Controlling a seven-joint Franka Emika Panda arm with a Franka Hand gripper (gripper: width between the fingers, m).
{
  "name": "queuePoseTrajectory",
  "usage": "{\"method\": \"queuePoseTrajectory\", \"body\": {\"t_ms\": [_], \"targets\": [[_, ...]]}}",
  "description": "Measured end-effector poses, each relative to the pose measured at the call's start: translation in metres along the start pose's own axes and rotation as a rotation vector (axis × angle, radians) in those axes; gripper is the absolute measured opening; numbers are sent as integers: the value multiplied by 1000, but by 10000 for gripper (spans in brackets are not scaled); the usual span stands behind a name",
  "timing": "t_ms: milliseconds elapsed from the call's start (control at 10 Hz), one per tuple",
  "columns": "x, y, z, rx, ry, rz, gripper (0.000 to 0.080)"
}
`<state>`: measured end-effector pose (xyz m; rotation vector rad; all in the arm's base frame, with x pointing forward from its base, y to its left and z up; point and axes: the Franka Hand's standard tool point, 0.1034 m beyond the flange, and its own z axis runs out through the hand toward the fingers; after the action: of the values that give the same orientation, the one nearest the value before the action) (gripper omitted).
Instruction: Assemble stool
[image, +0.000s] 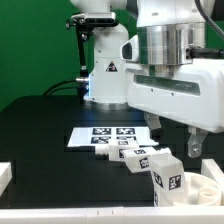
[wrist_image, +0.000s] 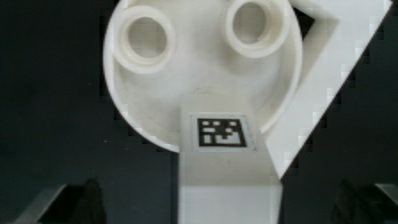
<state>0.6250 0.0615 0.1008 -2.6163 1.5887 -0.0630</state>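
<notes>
One seat (wrist_image: 169, 80), partly cut off, two holes seen. Three legs (image: 137, 158) beside seat, tags blurry. Jaws apart, the leg (wrist_image: 228, 165) nearest seat below them.

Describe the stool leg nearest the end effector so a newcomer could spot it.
On the black table, white legs run from the marker board toward the exterior view's right. The last leg, beside the round seat, rises higher than the others, below the end effector.
</notes>
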Motion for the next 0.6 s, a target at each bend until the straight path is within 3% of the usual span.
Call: {"method": "queuePoseTrajectory", "body": {"t_ms": [300, 600], "targets": [[-1, 2, 0, 4, 0, 0, 649], [-17, 49, -6, 30, -34, 43, 649]]}}
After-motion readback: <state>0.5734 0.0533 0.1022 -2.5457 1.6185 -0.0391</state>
